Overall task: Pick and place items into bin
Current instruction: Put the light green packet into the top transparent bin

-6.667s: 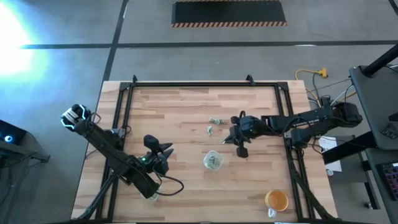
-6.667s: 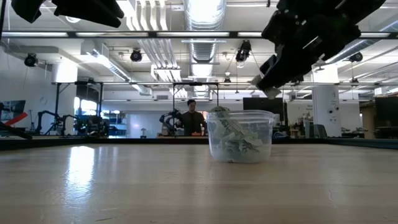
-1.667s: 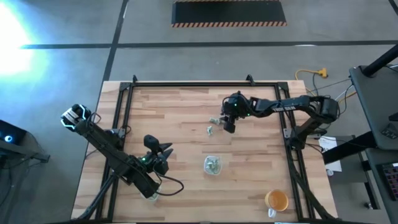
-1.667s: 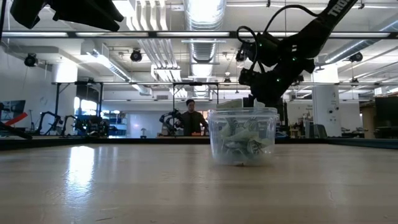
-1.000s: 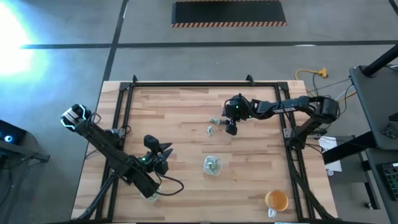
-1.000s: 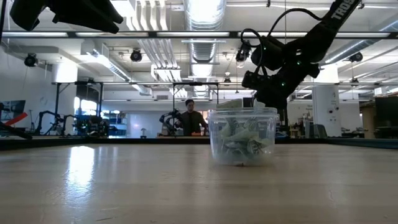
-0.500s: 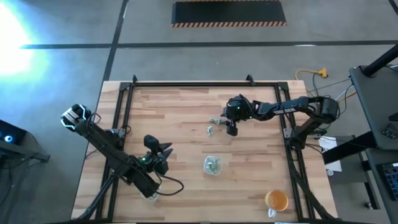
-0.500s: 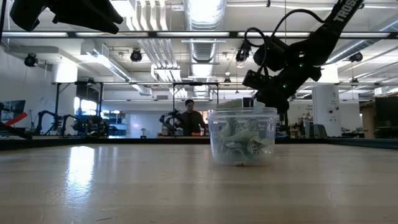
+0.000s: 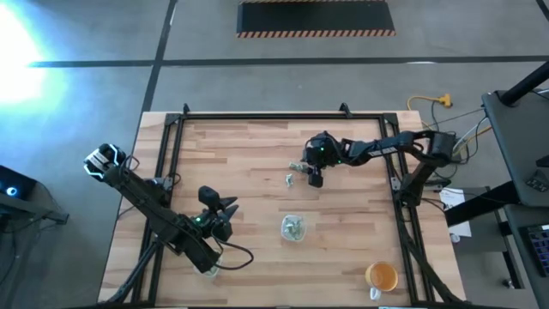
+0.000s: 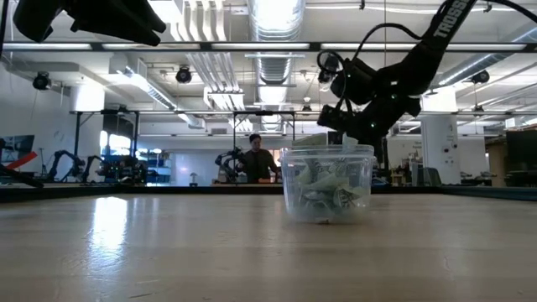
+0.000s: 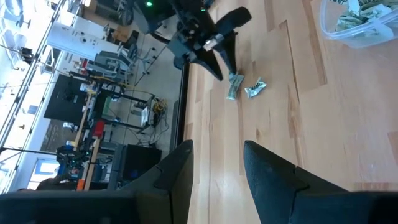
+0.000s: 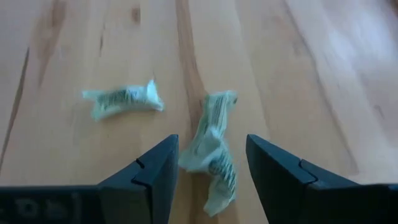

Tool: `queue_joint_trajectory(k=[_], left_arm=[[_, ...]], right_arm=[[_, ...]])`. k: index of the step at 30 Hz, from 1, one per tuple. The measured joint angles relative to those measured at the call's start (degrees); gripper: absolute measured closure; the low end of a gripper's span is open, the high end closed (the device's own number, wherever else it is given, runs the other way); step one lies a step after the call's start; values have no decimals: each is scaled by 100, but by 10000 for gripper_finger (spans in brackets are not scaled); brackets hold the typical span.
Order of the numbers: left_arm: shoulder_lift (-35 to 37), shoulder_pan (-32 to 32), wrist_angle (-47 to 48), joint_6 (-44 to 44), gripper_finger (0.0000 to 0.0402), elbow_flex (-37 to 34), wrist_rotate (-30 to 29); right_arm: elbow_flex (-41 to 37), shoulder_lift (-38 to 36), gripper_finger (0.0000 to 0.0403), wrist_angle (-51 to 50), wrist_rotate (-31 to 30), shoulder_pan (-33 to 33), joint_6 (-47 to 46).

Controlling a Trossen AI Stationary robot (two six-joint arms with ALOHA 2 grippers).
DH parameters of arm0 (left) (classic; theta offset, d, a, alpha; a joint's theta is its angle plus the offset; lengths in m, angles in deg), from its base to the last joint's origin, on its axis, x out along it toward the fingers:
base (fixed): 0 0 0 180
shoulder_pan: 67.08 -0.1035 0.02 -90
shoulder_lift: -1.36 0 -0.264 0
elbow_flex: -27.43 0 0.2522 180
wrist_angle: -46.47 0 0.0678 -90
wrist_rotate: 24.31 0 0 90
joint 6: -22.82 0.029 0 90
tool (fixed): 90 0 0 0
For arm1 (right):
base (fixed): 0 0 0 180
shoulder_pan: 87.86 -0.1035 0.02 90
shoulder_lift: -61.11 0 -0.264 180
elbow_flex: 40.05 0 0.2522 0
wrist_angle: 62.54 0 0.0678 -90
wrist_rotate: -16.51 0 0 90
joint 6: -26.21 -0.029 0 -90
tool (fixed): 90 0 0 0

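While the left hand is idling released near the table's front-left, the right hand is hovering released over a crumpled wrapper lying lengthwise between its fingers, the clear bin sitting nearer the front.

The open right pincer straddles one crumpled wrapper; another wrapper lies nearby.

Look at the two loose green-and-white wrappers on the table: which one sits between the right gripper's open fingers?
The wrapper lying lengthwise between the right gripper fingers, the one farther from the cup. The other wrapper lies crosswise, off to the side, outside the fingers.
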Motion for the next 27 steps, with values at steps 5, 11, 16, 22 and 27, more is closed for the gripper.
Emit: queue_joint_trajectory(k=[5, 11, 16, 22, 27], left_arm=[[0, 0, 2, 0, 277, 0, 19], [0, -1, 2, 0, 277, -2, 24], [0, -2, 2, 0, 277, -2, 28], [0, -2, 2, 0, 277, -6, 39], [0, -1, 2, 0, 277, -7, 39]], right_arm=[[71, 2, 232, -91, -2, 2, -72], [67, 182, 262, -217, -183, 9, -133], [69, 218, 291, -250, -333, 9, 17], [69, 181, 349, -334, -474, 9, 171], [69, 16, 390, -376, -472, 9, 189]])
